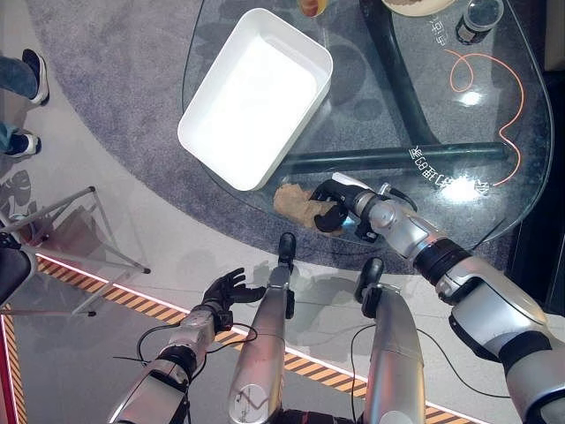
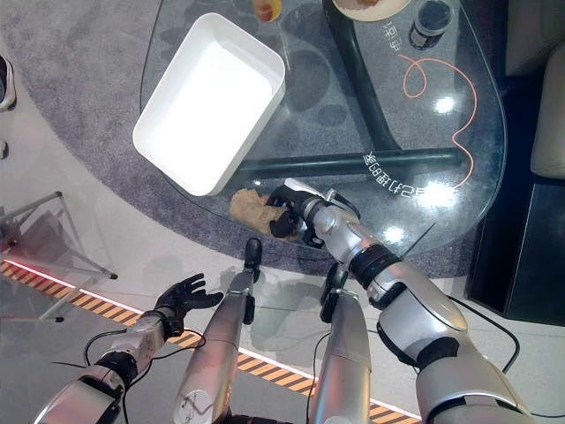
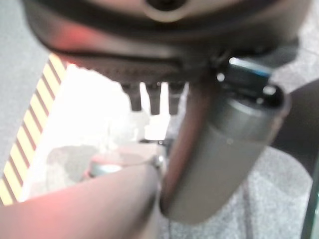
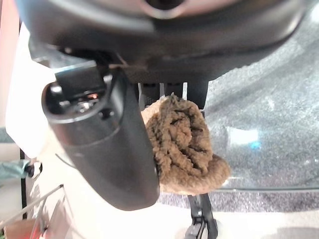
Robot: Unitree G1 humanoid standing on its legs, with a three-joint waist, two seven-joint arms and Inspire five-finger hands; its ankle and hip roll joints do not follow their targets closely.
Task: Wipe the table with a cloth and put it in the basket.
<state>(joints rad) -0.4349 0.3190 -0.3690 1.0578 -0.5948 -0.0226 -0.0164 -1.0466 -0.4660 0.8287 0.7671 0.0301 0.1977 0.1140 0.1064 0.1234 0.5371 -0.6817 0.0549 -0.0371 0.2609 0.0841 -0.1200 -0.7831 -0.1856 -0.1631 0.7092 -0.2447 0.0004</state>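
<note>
Brown cloth — clutched by right hand | glass table edge | left hand — splayed

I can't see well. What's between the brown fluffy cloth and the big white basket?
Nothing: bare glass table separates the brown fluffy cloth in the right hand from the white rectangular basket, per the left eye view.

My right hand is on the glass table at its near edge, fingers curled round the brown cloth, which bunches out to the left of my palm. The white basket sits just beyond the cloth, overhanging the table's left rim. My left hand hangs low over the floor, fingers spread, well apart from the table.
</note>
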